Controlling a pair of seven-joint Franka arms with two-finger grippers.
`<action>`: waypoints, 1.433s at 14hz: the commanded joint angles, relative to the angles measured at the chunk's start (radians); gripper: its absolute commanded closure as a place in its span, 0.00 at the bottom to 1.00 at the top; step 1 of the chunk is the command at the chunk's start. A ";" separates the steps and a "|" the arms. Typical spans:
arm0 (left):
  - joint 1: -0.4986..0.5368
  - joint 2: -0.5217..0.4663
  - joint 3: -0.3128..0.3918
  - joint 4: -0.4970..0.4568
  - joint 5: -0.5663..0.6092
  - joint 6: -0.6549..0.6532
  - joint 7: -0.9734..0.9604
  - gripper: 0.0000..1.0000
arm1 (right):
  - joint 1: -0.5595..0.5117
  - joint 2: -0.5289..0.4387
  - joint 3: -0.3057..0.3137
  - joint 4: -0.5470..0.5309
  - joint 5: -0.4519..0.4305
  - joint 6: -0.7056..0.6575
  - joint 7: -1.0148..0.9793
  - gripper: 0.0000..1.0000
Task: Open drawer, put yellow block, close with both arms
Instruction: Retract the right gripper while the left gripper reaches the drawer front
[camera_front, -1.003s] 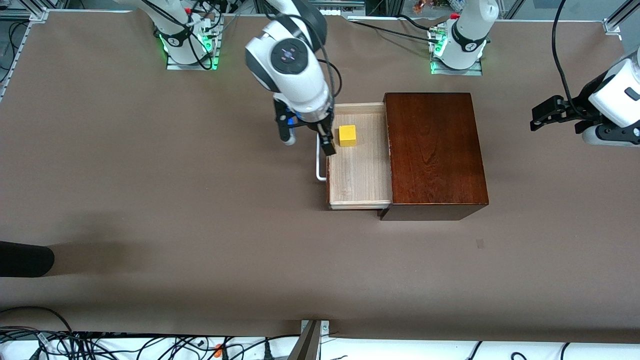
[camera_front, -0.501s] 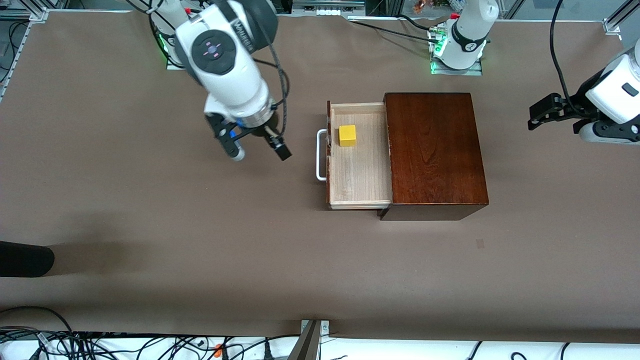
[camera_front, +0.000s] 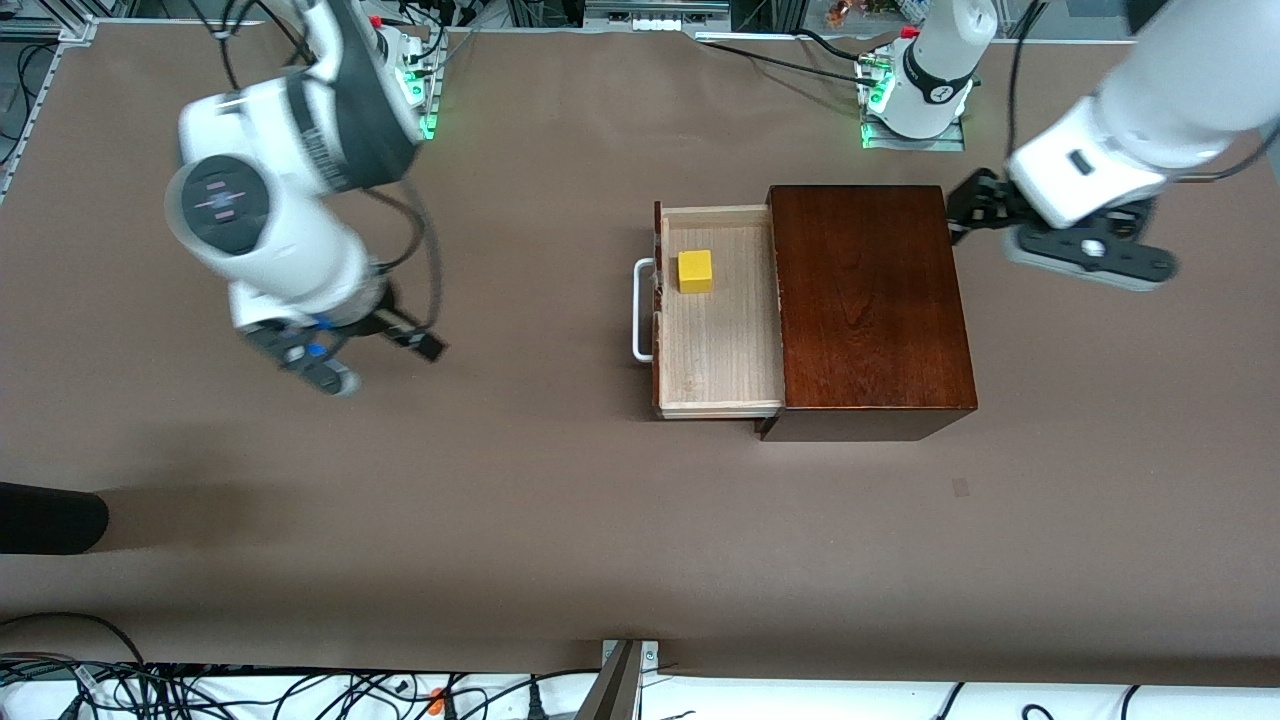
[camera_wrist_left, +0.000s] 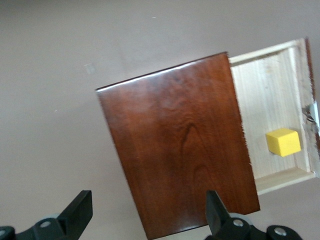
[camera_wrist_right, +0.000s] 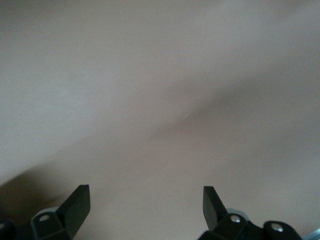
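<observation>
The drawer (camera_front: 722, 345) stands pulled out of the dark mahogany box (camera_front: 865, 300), its white loop handle (camera_front: 638, 312) pointing toward the right arm's end of the table. The yellow block (camera_front: 695, 271) rests in the drawer, close to its front and to the side farther from the front camera; the left wrist view shows the yellow block (camera_wrist_left: 283, 142) too. My right gripper (camera_front: 378, 362) hangs open and empty over bare table, well away from the handle. My left gripper (camera_front: 968, 208) is open over the box's (camera_wrist_left: 180, 145) end away from the drawer, nothing between its fingers.
A black object (camera_front: 50, 518) pokes in at the table's edge at the right arm's end, nearer the front camera. Cables (camera_front: 300, 690) lie along the near edge. Both arm bases (camera_front: 380, 95) (camera_front: 920, 95) stand at the edge farthest from the front camera.
My right gripper left the drawer's front and swung away toward the right arm's end of the table. My left gripper came in from the table's end to the box.
</observation>
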 joint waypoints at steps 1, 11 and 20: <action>-0.087 0.045 0.006 0.038 0.025 -0.007 0.013 0.00 | -0.039 -0.042 -0.072 -0.018 0.010 -0.034 -0.289 0.00; -0.351 0.284 -0.175 0.044 0.018 0.349 0.520 0.00 | -0.384 -0.309 0.090 -0.154 -0.048 -0.175 -0.794 0.00; -0.460 0.600 -0.175 0.209 0.142 0.460 0.737 0.00 | -0.637 -0.493 0.291 -0.309 -0.072 -0.133 -0.801 0.00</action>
